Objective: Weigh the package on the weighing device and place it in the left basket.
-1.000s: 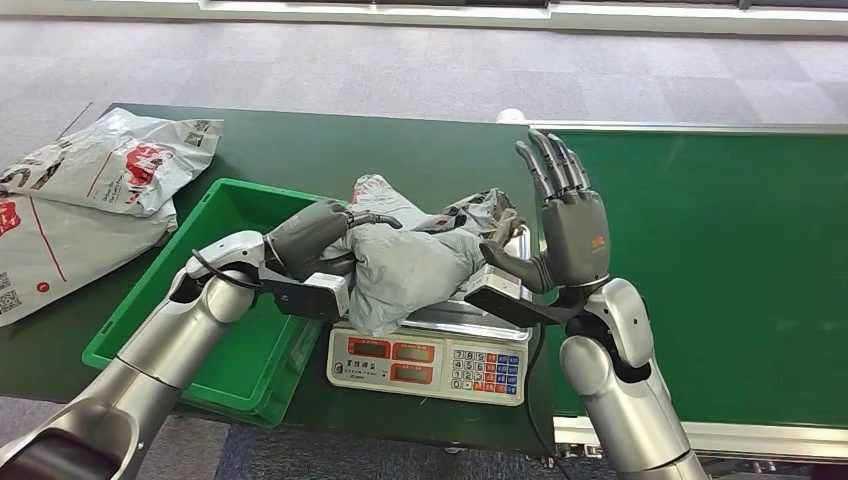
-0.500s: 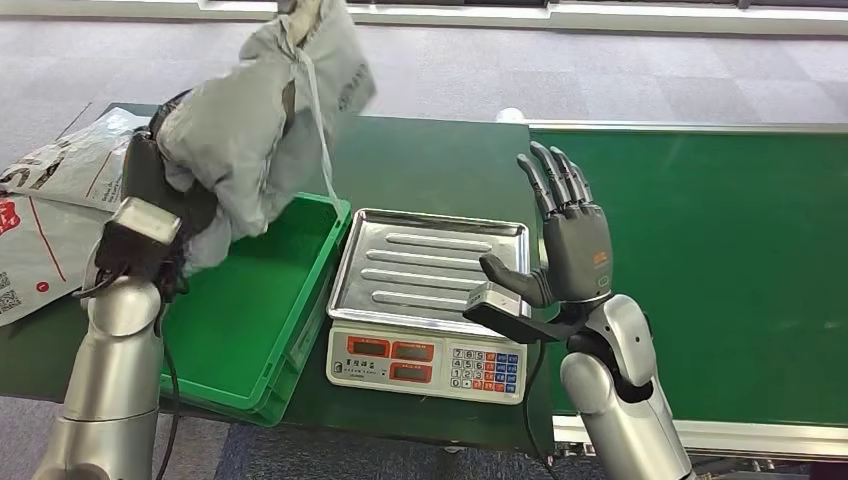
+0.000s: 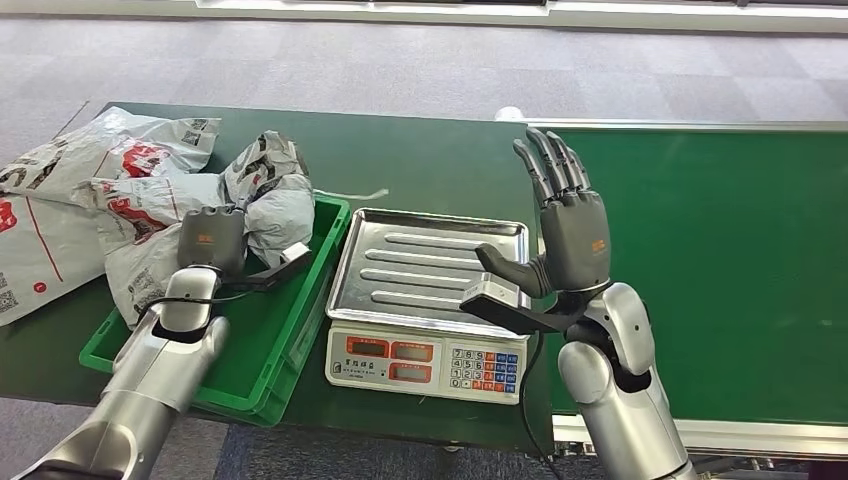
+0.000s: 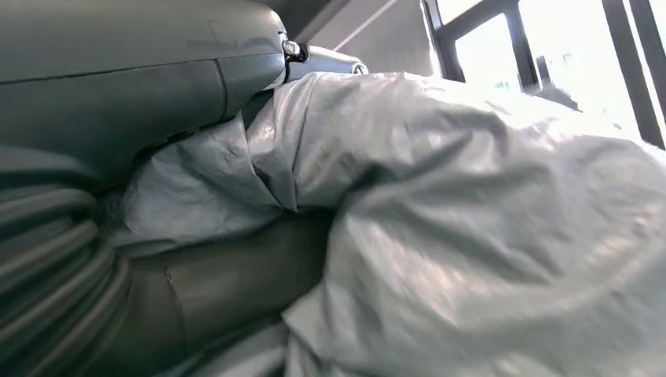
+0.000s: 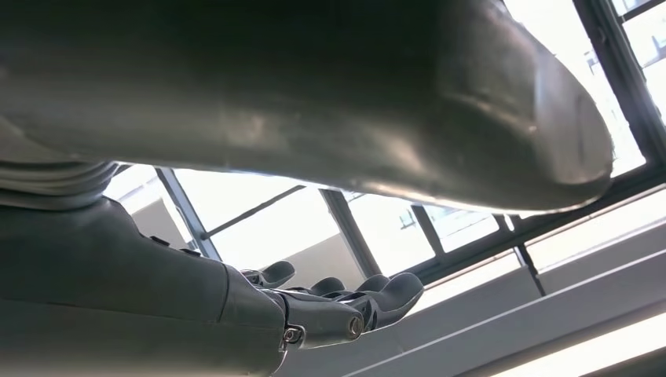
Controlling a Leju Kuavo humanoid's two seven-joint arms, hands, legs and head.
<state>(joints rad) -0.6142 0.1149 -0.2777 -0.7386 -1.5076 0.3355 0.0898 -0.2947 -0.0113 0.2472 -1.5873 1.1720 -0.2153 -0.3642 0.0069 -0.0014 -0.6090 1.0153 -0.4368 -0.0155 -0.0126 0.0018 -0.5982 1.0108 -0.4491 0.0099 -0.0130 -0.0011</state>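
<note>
The grey crumpled package (image 3: 272,200) lies over the far left end of the green basket (image 3: 270,320), partly on its rim and against the mail bags beside it. My left hand (image 3: 212,240) grips it from the near side; in the left wrist view the package (image 4: 487,236) is pressed into the palm, with the thumb (image 4: 141,71) on one side of it and dark fingers (image 4: 228,290) on the other. The weighing scale (image 3: 430,362) stands right of the basket, its steel tray (image 3: 430,265) bare. My right hand (image 3: 565,225) is raised just right of the scale, fingers spread and holding nothing.
White and grey mail bags (image 3: 60,210) with red print are piled on the table left of the basket. A green conveyor (image 3: 700,260) runs along the right. A cable hangs from my right wrist's camera, past the scale's right side.
My left hand lifted the package off the scale tray, swung it high to the left, then lowered it onto the basket's far end. The right hand stayed raised.
</note>
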